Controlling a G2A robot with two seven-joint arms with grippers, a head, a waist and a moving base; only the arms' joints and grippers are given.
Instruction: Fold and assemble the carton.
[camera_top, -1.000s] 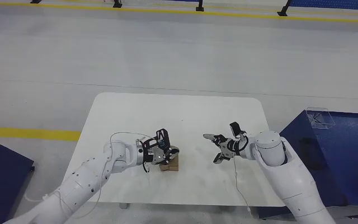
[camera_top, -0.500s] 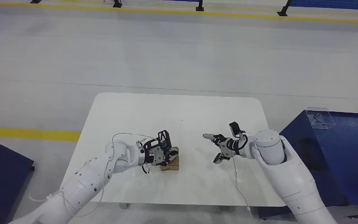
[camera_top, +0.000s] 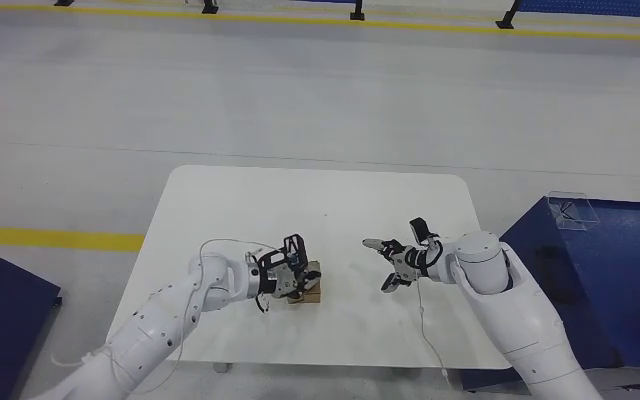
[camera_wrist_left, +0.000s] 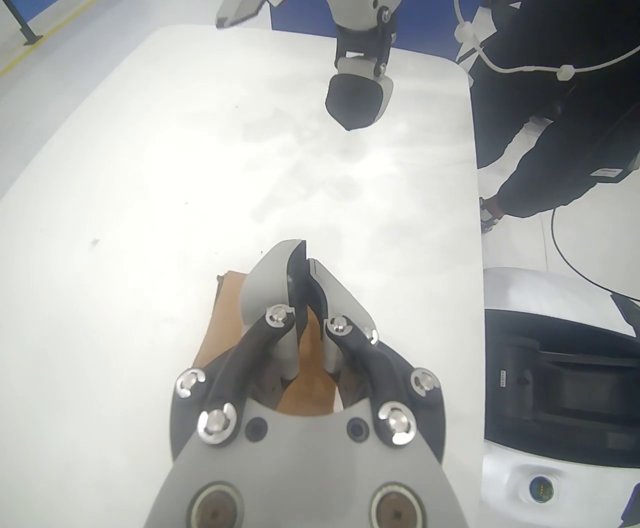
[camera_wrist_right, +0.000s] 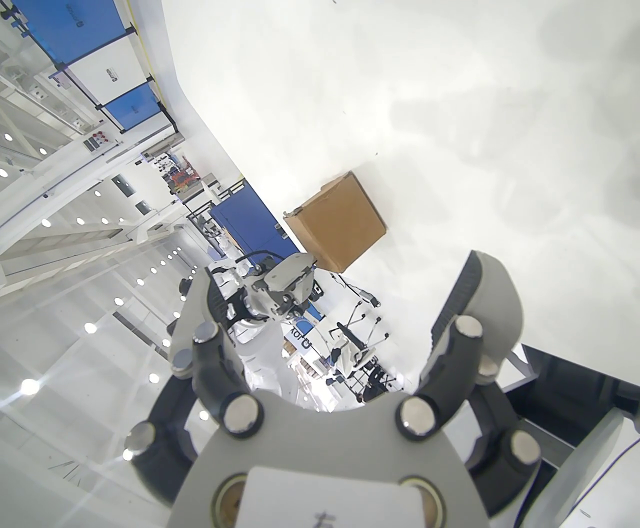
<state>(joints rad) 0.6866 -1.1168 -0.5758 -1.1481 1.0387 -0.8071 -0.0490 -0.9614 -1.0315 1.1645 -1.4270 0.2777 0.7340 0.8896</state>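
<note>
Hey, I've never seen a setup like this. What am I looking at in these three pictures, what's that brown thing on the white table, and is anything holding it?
This is a robot with two arms working at a white table. The wide picture comes from a camera above its arms, looking down. The other two come from a camera on each wrist, so each shows that arm's own gripper up close. The brown thing is a small cardboard carton, which the robot is meant to fold and assemble. The left gripper is at the carton's top with its fingers closed together. I can't tell whether they pinch a flap. The right gripper is open, holds nothing, and is off to the side, away from the carton.
</note>
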